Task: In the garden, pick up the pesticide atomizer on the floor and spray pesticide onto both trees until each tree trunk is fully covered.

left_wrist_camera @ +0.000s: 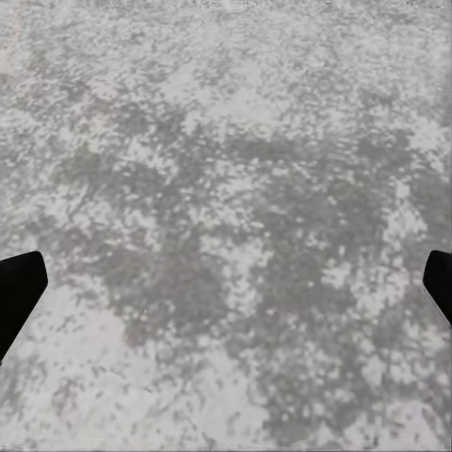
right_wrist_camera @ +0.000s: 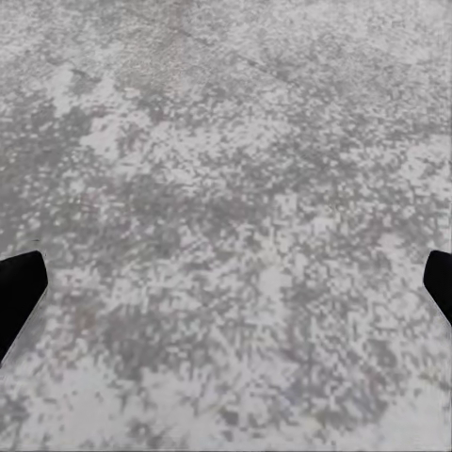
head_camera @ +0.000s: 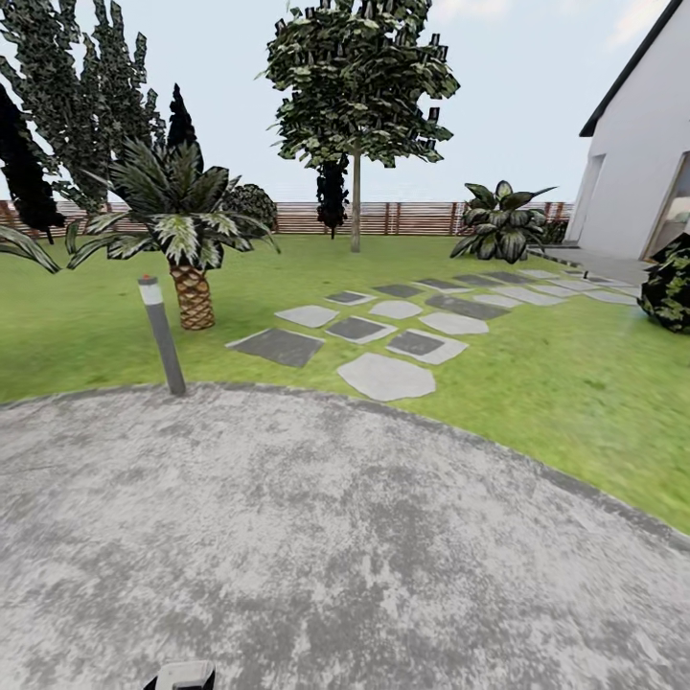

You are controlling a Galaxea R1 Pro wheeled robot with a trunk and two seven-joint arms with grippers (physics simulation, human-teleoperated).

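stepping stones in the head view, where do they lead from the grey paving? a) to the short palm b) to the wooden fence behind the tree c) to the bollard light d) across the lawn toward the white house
d: the stepping stones start by the edge of the grey paving and run across the lawn up and to the right, to the slab beside the white house.
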